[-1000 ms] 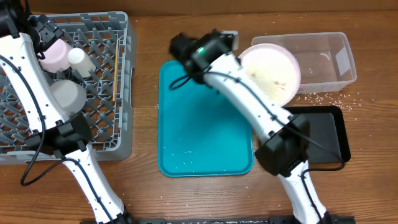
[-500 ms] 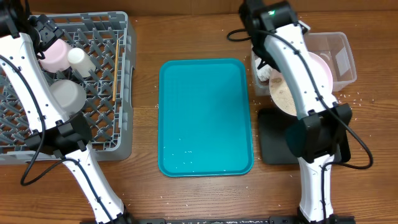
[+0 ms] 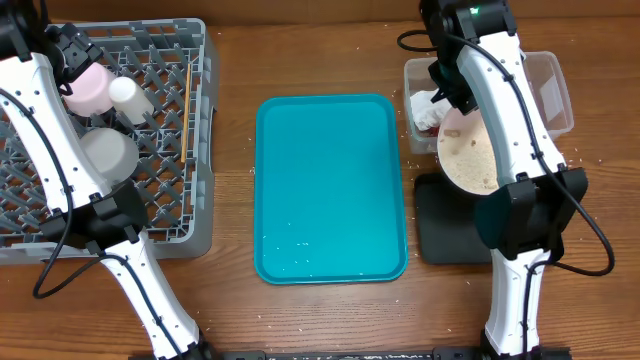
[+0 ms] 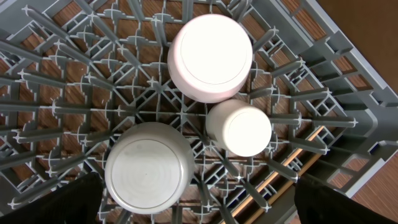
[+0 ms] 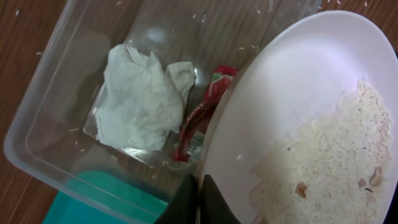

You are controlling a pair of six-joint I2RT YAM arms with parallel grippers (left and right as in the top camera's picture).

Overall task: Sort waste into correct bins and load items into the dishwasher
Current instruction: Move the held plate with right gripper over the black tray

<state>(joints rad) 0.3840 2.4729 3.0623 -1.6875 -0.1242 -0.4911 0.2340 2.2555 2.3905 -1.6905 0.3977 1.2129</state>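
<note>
Within the last second the right arm has swung off the flat teal tray [image 3: 330, 190] and round to the far-right part of the bench [image 3: 330, 320]. The large round white plate [image 3: 470, 160] it carries has moved from over the left end of the clear rectangular plastic tub [image 3: 545, 90]; it now hangs across the tub's near edge and the far edge of the shallow black rectangular tray [image 3: 440, 235].

The right gripper [image 5: 198, 196] has its jaws clenched on the plate's rim, on the side nearest the tub. The whitish rice grains [image 5: 323, 168] are on the plate yet, so emptying it looks not yet done. The crumpled white paper napkin [image 5: 140, 96] and the small red wrapper [image 5: 202, 115] lie in the tub already, touching. I judge the plate is being lined up to shed its food waste, probably into the clear tub, before it goes to the rack.

The plate is tilted, not level; its soiled face points upward. Being round it has no true long axis; seen from above its outline is an oval, long from far to near, tub towards tray. The rice sits on the half away from the held rim.

The left gripper [image 4: 199, 202] has not moved; its jaws are released wide, grasping nothing, above the square grey plastic dish rack [image 3: 195, 215]. Below it stand 1 pinkish-white bowl [image 4: 210, 57], 1 grey bowl [image 4: 148, 168] and 1 small white cup [image 4: 239, 127], apparently mouth-down.
</note>
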